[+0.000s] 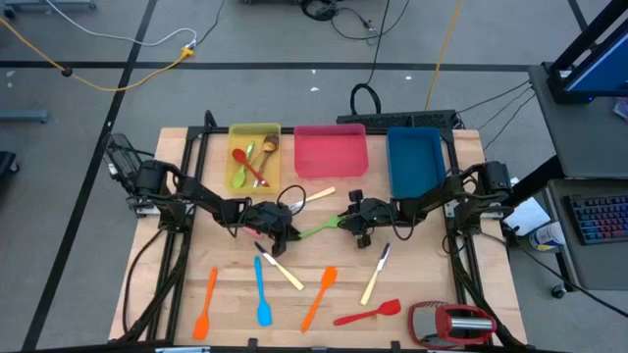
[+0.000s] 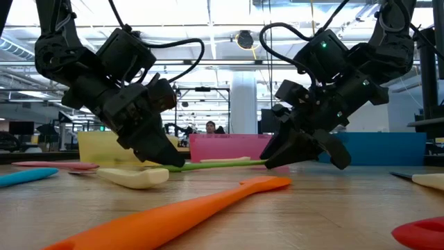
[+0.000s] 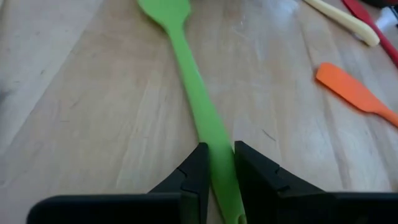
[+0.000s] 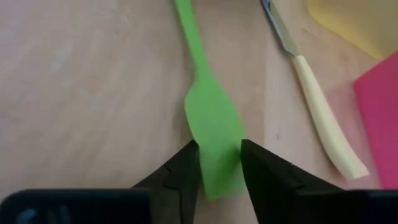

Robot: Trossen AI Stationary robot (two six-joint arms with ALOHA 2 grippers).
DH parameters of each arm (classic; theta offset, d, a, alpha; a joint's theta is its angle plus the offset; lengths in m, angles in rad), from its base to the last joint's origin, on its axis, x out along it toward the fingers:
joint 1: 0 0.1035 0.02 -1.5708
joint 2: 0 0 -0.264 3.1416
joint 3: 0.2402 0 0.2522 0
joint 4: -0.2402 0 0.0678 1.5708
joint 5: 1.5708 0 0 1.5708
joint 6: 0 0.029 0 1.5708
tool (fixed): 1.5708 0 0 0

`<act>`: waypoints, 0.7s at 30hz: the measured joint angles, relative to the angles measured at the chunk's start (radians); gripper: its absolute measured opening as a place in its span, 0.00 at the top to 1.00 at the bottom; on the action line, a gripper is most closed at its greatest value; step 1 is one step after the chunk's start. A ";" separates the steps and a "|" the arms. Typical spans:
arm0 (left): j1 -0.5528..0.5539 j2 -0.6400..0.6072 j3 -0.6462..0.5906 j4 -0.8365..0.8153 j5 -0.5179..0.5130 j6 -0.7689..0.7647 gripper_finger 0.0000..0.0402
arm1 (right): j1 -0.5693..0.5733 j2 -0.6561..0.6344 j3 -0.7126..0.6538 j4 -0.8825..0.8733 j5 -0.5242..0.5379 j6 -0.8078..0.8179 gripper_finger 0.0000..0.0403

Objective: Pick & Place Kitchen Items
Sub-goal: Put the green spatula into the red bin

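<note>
Closest to the front edge of the wooden surface (image 1: 177, 294) lie a long orange plastic spatula (image 1: 319, 297), a blue spatula (image 1: 262, 294) and a red spatula (image 1: 369, 313). Past them, in the middle, a thin green plastic spatula (image 1: 316, 231) lies flat between the two arms. The left hand (image 3: 217, 169) is pinched tight on its handle. The right hand (image 4: 219, 163) has its two dark fingers on both sides of the wide blade, close to it, but I cannot tell if they squeeze it yet. This looks like passing the spatula over. To do it well, the right hand should hold firmly before the left one lets go. Farthest back sit the yellow tray (image 1: 235, 176), pink tray (image 1: 332, 152) and blue tray (image 1: 414, 162).
</note>
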 joint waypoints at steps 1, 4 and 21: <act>0.000 0.000 0.000 0.002 0.001 0.000 0.84 | 0.000 0.000 0.000 0.007 0.003 0.000 0.76; -0.001 0.000 0.000 0.005 0.001 -0.003 0.84 | -0.001 0.000 0.000 0.013 0.004 -0.008 0.83; -0.001 -0.002 0.001 0.095 -0.006 0.008 0.84 | 0.034 -0.001 -0.001 0.040 0.012 -0.074 0.99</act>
